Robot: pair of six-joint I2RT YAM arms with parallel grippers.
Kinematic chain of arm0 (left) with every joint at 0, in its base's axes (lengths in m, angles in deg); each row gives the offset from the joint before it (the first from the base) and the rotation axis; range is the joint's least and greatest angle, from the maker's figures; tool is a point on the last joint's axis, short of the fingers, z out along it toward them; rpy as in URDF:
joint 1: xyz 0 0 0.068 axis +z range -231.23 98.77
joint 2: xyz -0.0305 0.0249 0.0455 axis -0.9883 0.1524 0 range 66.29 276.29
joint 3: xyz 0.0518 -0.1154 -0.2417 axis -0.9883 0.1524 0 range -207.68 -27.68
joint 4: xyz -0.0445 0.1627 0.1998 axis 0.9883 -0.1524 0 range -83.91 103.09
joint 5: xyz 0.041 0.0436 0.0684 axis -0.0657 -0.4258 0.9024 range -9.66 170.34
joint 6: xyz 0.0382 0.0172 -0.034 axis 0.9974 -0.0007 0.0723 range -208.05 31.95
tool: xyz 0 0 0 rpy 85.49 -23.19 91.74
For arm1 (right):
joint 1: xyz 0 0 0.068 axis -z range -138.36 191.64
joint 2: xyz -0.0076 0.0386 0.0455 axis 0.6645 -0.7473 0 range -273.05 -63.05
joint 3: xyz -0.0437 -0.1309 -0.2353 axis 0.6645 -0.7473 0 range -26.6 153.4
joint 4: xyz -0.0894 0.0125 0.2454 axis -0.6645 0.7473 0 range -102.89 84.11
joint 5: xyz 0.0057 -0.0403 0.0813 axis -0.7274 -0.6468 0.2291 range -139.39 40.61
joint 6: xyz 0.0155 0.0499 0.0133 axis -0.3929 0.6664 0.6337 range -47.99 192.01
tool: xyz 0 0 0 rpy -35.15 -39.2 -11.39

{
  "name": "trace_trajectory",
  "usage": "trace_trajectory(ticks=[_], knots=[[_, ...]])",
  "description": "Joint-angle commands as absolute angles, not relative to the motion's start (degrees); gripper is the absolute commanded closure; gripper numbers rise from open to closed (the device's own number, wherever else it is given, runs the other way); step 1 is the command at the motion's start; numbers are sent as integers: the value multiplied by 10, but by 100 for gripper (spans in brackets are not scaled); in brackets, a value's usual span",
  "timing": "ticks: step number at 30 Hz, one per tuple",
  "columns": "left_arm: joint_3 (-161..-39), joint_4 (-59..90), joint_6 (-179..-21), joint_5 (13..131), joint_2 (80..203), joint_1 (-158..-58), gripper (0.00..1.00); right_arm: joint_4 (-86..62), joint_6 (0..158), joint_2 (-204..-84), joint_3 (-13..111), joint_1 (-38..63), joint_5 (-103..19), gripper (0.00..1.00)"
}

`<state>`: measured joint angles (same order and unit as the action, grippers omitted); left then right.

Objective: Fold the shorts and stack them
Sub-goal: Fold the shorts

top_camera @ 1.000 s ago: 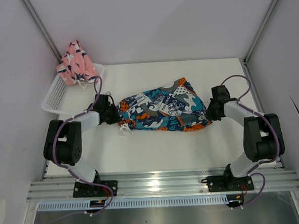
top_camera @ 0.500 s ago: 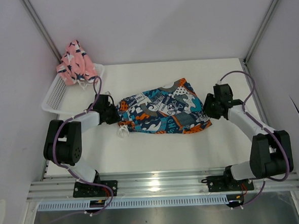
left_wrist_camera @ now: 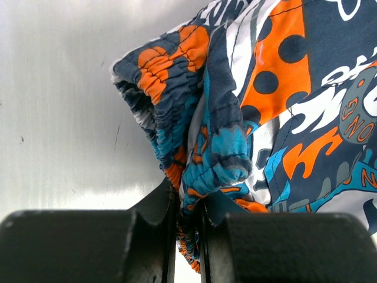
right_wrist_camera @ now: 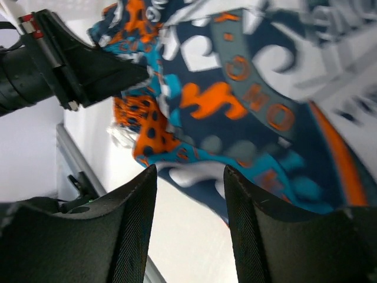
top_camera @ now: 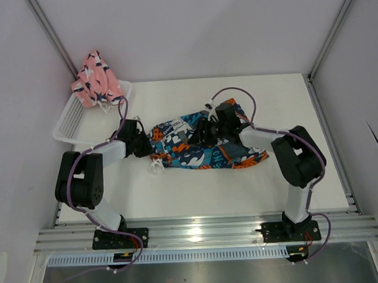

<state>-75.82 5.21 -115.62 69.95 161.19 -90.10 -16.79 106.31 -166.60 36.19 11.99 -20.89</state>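
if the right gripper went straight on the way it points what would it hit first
Most likely the printed shorts: their fabric fills the view ahead of the open right gripper. How far off they lie is unclear.

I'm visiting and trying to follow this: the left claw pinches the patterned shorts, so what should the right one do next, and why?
Probably lower the right gripper and close it on the printed shorts. It is open and holds nothing, over the middle of the fabric, while the left gripper is shut on the waistband end. A fold likely needs a second grip.
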Motion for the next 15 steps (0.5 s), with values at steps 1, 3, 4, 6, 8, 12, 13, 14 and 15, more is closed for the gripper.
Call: trace_trajectory(ticks=[1, 3, 4, 6, 8, 12, 13, 14, 15], knots=[[-770, 56, -1163, 687, 1609, -899, 100, -283, 1119, -1724, 418, 90, -133, 49], [-770, 56, -1162, 687, 1611, -899, 100, -319, 1135, -1763, 434, 79, -123, 50], [-771, 56, -1162, 685, 1611, -899, 100, -325, 1148, -1775, 438, 69, -113, 51], [-771, 55, -1162, 684, 1613, -899, 100, -361, 1167, -1804, 432, 62, -100, 56], [-772, 53, -1162, 683, 1613, -899, 100, -397, 1188, -1811, 414, 51, -93, 59], [-778, 47, -1165, 680, 1613, -899, 100, -454, 1218, -1814, 342, 33, -99, 61], [-777, 44, -1168, 680, 1615, -899, 100, -464, 1222, -1814, 311, 31, -104, 62], [-780, 39, -1171, 680, 1616, -899, 100, -487, 1231, -1814, 296, 24, -107, 62], [-788, 25, -1173, 681, 1617, -899, 100, -495, 1236, -1814, 282, 21, -120, 64]])
